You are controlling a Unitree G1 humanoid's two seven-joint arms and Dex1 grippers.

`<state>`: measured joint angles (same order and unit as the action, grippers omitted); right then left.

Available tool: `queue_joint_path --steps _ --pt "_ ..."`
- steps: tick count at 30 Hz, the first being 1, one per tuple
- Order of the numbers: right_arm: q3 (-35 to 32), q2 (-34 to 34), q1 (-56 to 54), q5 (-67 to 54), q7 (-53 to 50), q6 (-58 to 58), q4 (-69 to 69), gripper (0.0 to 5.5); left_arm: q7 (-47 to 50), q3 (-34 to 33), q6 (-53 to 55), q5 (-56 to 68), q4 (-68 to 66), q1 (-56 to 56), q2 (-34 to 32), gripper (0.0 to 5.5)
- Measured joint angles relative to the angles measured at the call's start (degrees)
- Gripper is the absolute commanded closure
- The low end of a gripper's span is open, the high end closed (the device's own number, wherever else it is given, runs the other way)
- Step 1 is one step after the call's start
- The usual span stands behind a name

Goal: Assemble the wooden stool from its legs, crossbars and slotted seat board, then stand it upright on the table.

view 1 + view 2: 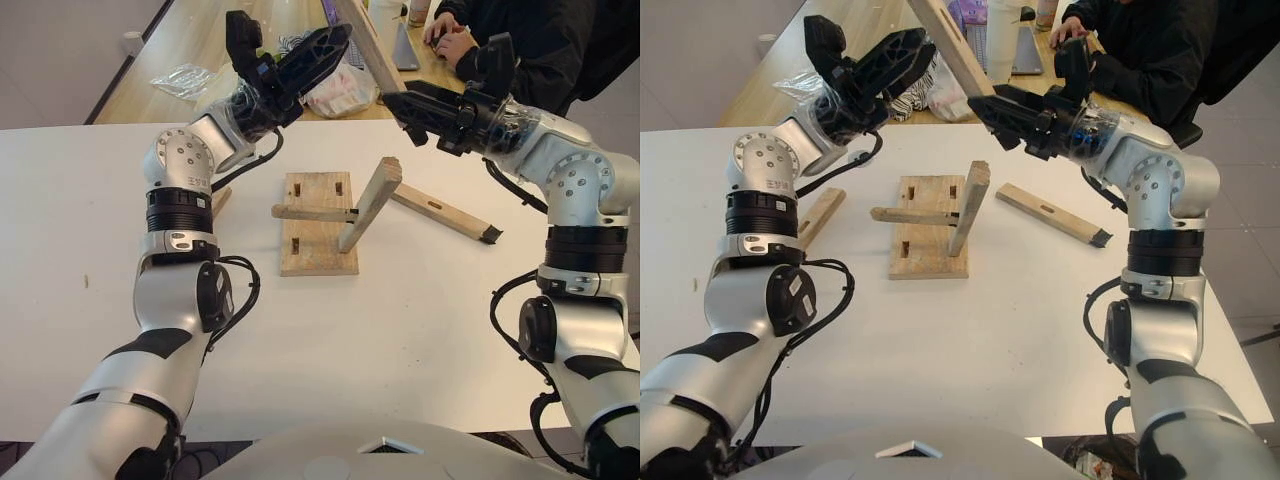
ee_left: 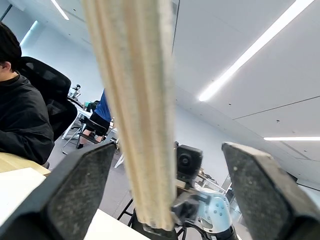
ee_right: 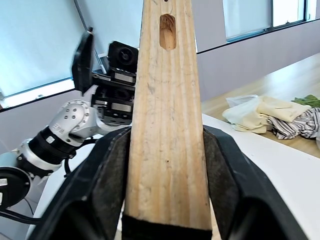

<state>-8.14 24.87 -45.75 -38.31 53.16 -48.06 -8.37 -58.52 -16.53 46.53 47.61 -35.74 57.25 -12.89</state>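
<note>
My right gripper (image 1: 402, 103) is shut on a wooden leg (image 1: 368, 40) and holds it in the air, slanting up and away over the far edge of the white table (image 1: 420, 340). In the right wrist view both fingers (image 3: 102, 190) press the leg (image 3: 167, 110), which has an oval slot near its far end. My left gripper (image 1: 292, 48) is open beside the leg's upper part; its pads (image 2: 80, 190) stand apart just short of the leg (image 2: 140, 120). The seat board (image 1: 318, 255) lies flat with one tilted leg (image 1: 370, 200) and a crossbar (image 1: 310, 212) in it.
Another leg (image 1: 445, 212) with a dark end lies right of the seat board. A wooden piece (image 1: 820, 215) lies by my left arm. Behind is a wooden table with a plastic bag (image 1: 185, 80), a cloth bundle (image 1: 340, 92) and a seated person.
</note>
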Motion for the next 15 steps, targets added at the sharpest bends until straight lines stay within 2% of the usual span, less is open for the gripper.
queue_joint_path --steps 1,4,13,15 --pt "0.47 -0.06 0.11 -0.11 -0.06 -0.39 0.76 3.44 0.43 -0.52 0.31 0.40 0.18 0.00 0.28 1.60" --pt "1.70 -2.00 1.01 -2.02 -0.33 -2.34 2.54 3.44 0.60 -1.42 2.04 2.56 2.78 -0.12 0.59 2.02" --pt "1.60 -1.96 1.51 -5.19 -1.02 -5.14 3.78 3.44 0.89 -1.97 3.04 2.97 4.49 -1.34 1.36 3.37" --pt "1.44 -1.96 1.50 -6.20 -1.41 -5.98 3.72 3.44 0.85 -2.02 3.00 2.96 4.53 -1.59 1.35 3.42"
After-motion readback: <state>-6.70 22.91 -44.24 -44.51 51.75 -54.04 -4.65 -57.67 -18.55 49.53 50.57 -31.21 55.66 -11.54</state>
